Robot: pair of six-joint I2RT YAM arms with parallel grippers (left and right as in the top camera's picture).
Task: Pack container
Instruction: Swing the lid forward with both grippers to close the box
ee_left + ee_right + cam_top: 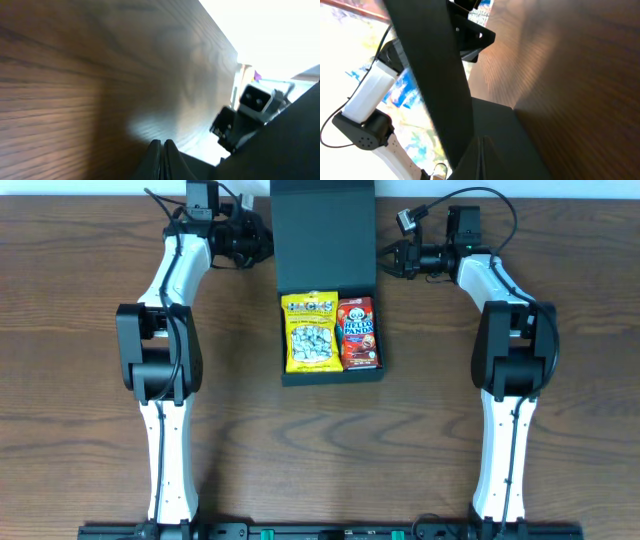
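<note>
The dark container (330, 377) sits open at the table's middle, its flap lid (323, 235) standing up at the back. Inside lie a yellow snack pack (310, 332) on the left and a red Hello Panda pack (358, 333) on the right. My left gripper (268, 242) is shut and empty beside the lid's left edge; its closed fingers show in the left wrist view (162, 150). My right gripper (384, 260) is shut and empty beside the lid's right edge. In the right wrist view its fingers (481, 150) are against the dark lid (435, 70).
Brown wood table (80, 380) runs all around the box. Both white arms reach in from the front edge, left arm (160, 360) and right arm (510, 360). The right arm's wrist camera (255, 100) shows past the lid in the left wrist view.
</note>
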